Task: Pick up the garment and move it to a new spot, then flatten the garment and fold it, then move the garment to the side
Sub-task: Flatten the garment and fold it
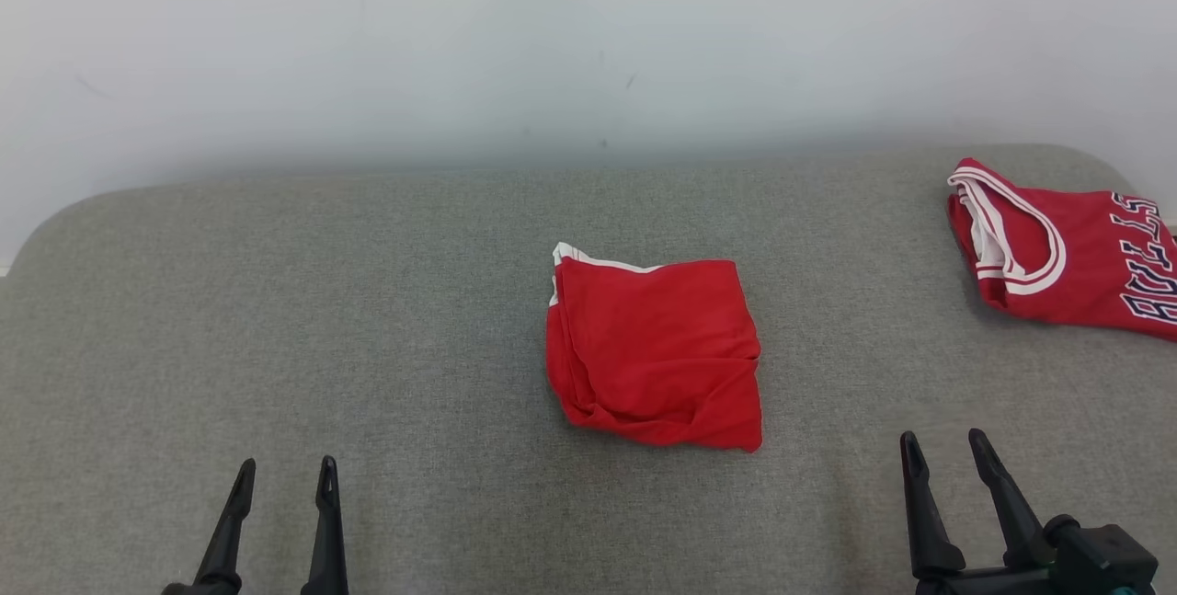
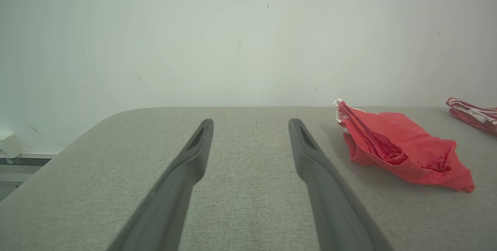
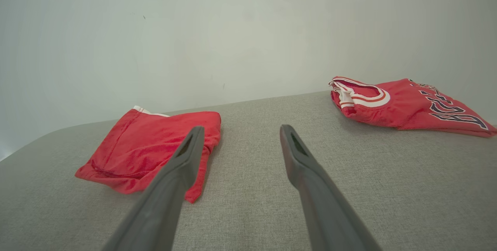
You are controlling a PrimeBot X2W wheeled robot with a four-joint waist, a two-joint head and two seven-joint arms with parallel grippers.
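A red garment [image 1: 653,351] with a white trim lies folded into a rough square in the middle of the grey padded surface [image 1: 368,301]. In the left wrist view the garment [image 2: 404,150] sits to the right of my fingers; in the right wrist view the garment [image 3: 151,146] lies to the left, partly behind one finger. My left gripper [image 1: 287,464] [image 2: 251,121] stands open and empty at the near left. My right gripper [image 1: 942,437] [image 3: 242,127] stands open and empty at the near right, a little right of the garment's near corner.
A second red piece, a jersey [image 1: 1057,246] [image 3: 404,103] [image 2: 471,113] with white-edged openings and dark lettering, lies at the far right edge of the surface. A pale wall [image 1: 588,43] rises directly behind the surface. The surface's corners are rounded.
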